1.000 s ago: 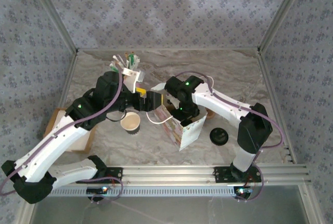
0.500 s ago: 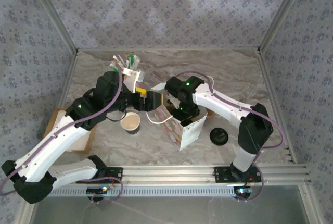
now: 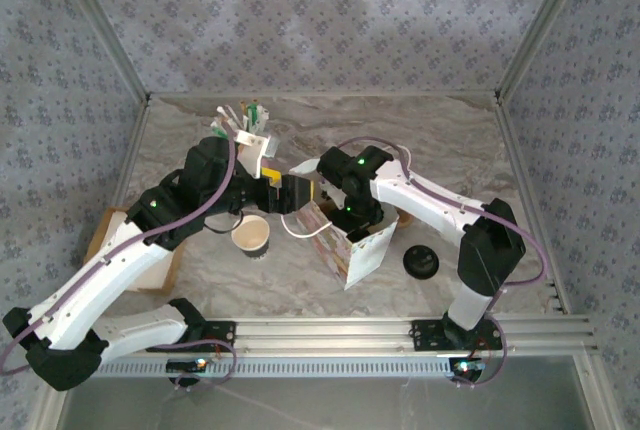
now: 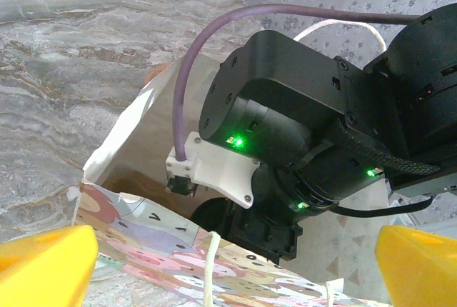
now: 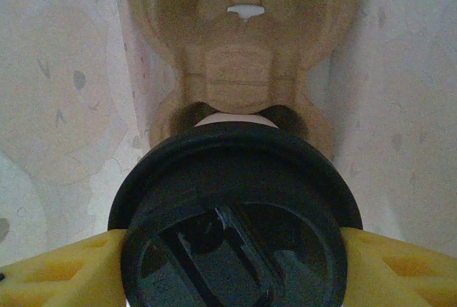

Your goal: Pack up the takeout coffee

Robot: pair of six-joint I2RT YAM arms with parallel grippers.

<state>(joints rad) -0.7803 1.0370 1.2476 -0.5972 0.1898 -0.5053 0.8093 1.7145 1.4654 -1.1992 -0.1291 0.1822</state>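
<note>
No change was noted across the last second. Both arms and every item were found in the same places overhead, so the packing was judged paused mid-insertion, not advanced.

Nearest, a loose lid was left on the worktop at about 4 o'clock from the paper bag. An open cup was stood at the bag's 9 o'clock, unlidded and apart from it.

The right tool was lowered into the bag mouth, its yellow fingers pinched on the lidded cup at both sides of the black lid. Just beyond the cup, at 12 o'clock in the wrist view, a cardboard cup carrier was seen low in the bag. Whether the cup was seated in it could not be told.

The left tool was kept spread wide at the bag's rim, with nothing clamped. Farthest, a stirrer holder was stood at 11 o'clock.

Release of the held cup was judged the outstanding step.
</note>
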